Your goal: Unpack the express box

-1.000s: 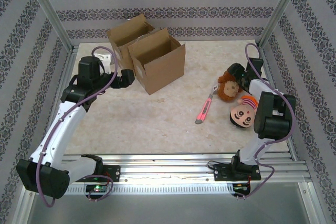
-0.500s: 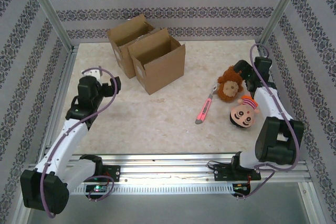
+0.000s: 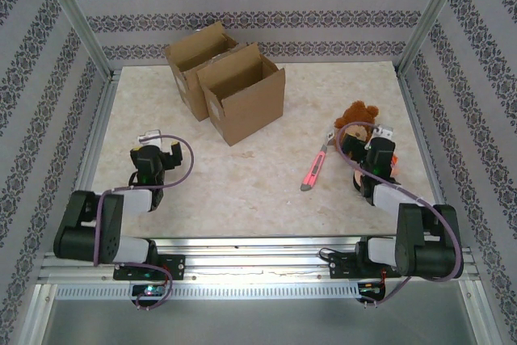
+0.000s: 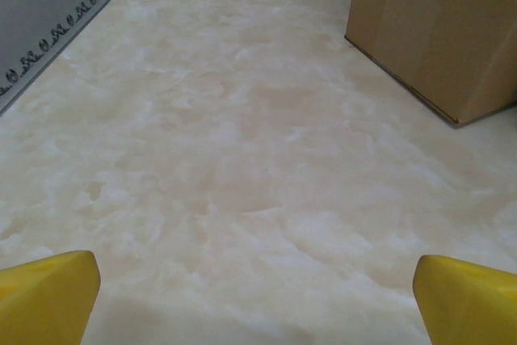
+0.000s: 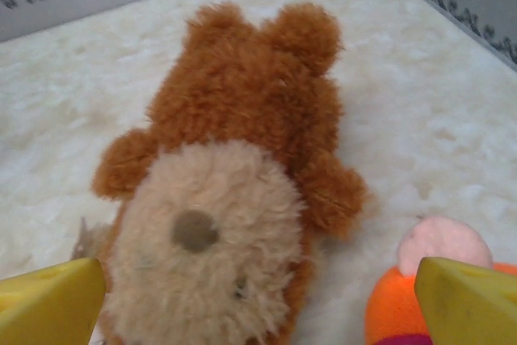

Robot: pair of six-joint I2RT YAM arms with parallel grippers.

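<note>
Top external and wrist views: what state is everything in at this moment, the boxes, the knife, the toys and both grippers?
Front cardboard box: upright, top open.
Back cardboard box: upright, top open.
Pink utility knife: lying flat on the table.
Brown plush: lying out on the table, unheld.
Orange-haired doll: lying beside the plush.
Left gripper: open, empty.
Right gripper: open, over the plush.

marbled table [image 3: 242, 175] holds boxes [image 3: 246, 98], knife [image 3: 315, 169], teddy [image 3: 359, 112], perhaps a doll [image 5: 440, 241].
</note>
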